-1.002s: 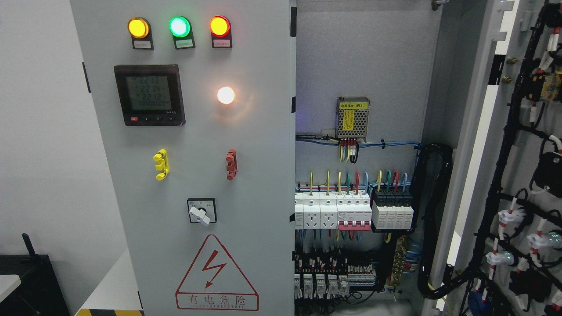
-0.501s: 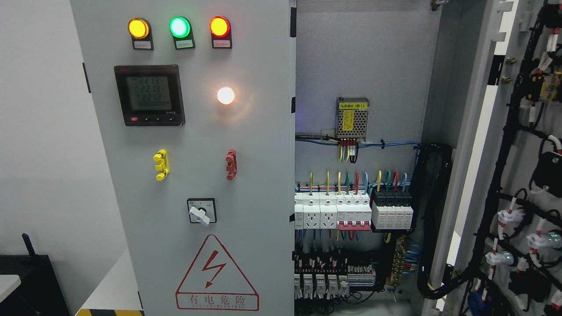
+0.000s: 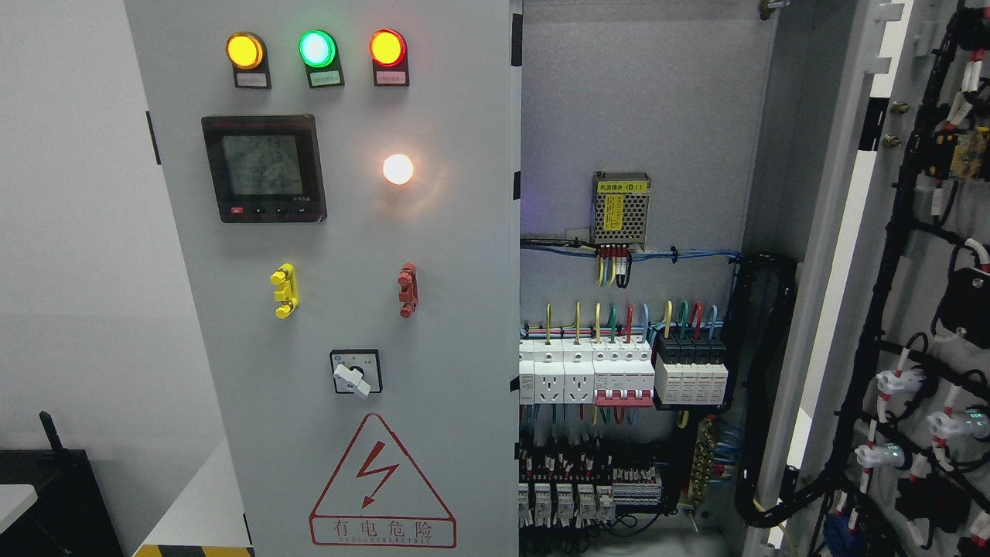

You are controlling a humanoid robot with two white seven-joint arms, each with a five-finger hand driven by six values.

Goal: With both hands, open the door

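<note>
Head view of electrical cabinet. Left door (image 3: 340,309) closed, grey, carrying three lit indicator lamps (image 3: 315,48) (amber, green, red), digital meter (image 3: 263,168), white lamp (image 3: 397,169), yellow handle (image 3: 284,290), red handle (image 3: 407,289), rotary switch (image 3: 355,372), red warning triangle (image 3: 381,483). Right door (image 3: 913,309) swung open at picture's right, inner face showing black wiring. Cabinet interior (image 3: 642,100) exposed between doors: power supply (image 3: 620,207), row of breakers (image 3: 623,371). Neither hand in view; finger state cannot be told.
</note>
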